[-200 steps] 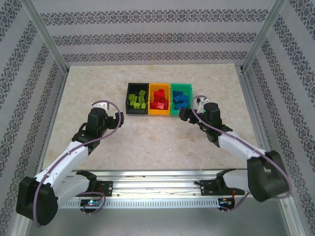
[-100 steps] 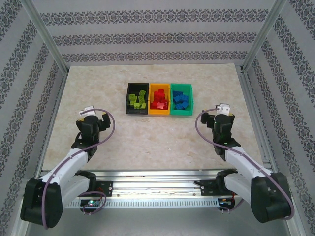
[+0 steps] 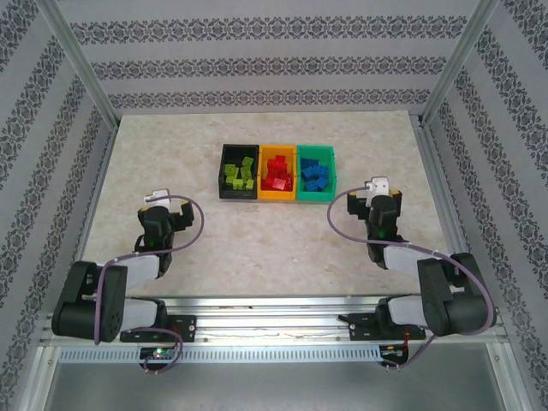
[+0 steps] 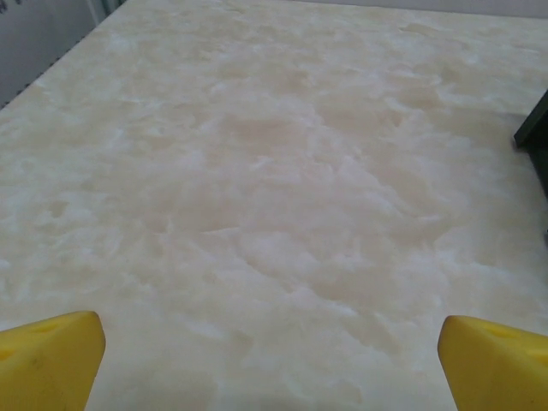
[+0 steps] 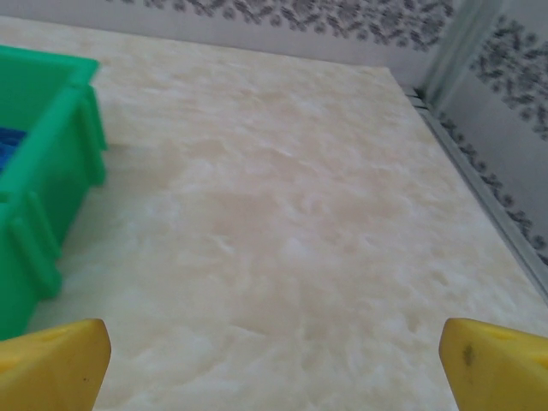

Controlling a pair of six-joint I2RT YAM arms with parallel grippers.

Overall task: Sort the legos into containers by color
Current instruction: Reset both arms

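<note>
At the upper middle of the top view the three containers stand in a touching row: the black bin (image 3: 224, 175) holds the lime green legos (image 3: 241, 174), the orange-yellow bin (image 3: 278, 196) the red legos (image 3: 277, 173), and the green bin (image 3: 314, 197) the blue legos (image 3: 315, 175), so the sorting looks finished. The left gripper (image 3: 163, 204) at lower left and the right gripper (image 3: 377, 195) at lower right hover over the table (image 3: 282, 244) with jaws wide apart and empty. The likeliest upset is a careless swing of the right arm, whose spread fingers could clip the green bin at the left edge of its wrist view, shoving the row or spilling bricks
</note>
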